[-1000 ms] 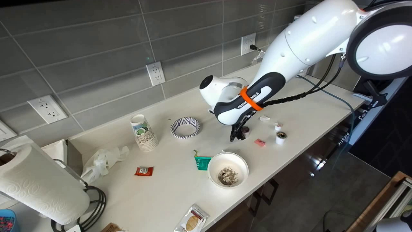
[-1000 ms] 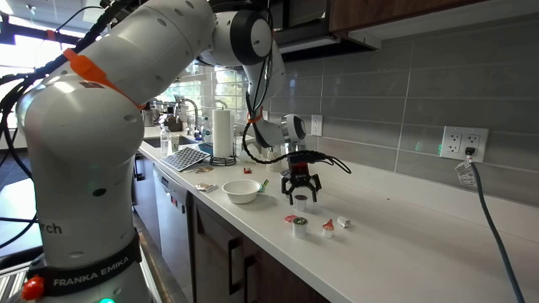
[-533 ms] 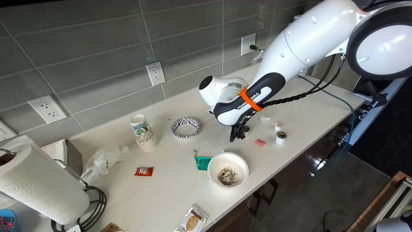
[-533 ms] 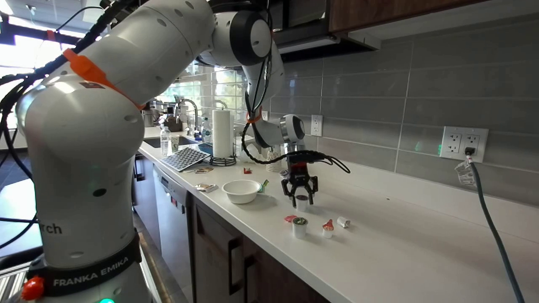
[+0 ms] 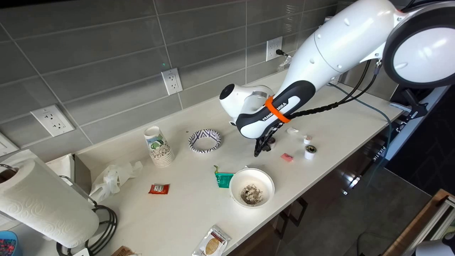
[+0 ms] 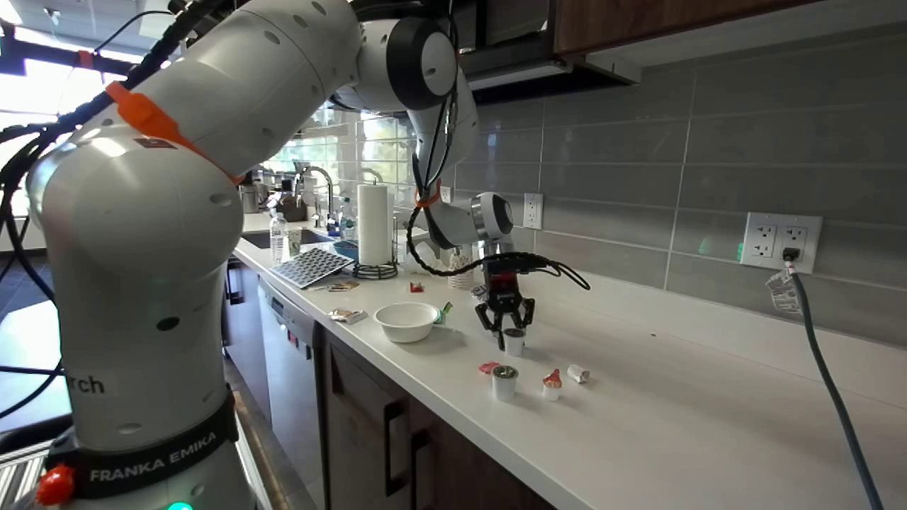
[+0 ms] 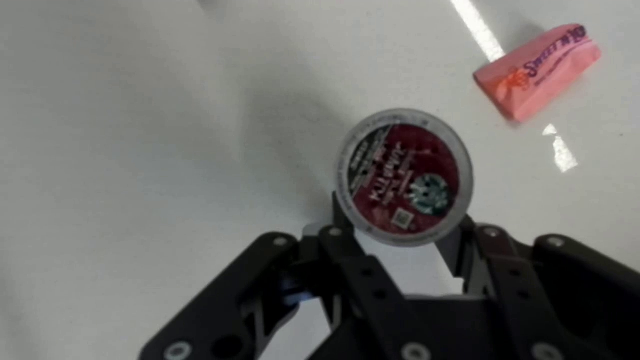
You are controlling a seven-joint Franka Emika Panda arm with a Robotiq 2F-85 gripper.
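Your gripper [image 6: 512, 338] is having fingers [image 7: 345, 248] on both sides of the coffee pod [image 7: 404, 177]; whether clamping, you cannot tell. You should be squeezing evenly below its rim.

Gray tiled wall [image 6: 602, 156], dark cabinets [image 6: 471, 471]

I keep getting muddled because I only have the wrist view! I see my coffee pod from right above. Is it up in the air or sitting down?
Observer: Sitting down, by the look of it: in an exterior view the coffee pod stands upright on the counter.
Operator: Phew! Are there any more like it?
Observer: Yes, a similar white cup with a dark top stands near the pink packet.
Operator: Cool! Is there anything messy out there?
Observer: There's crumbly stuff in the bottom of a white bowl; I can't tell what it is.
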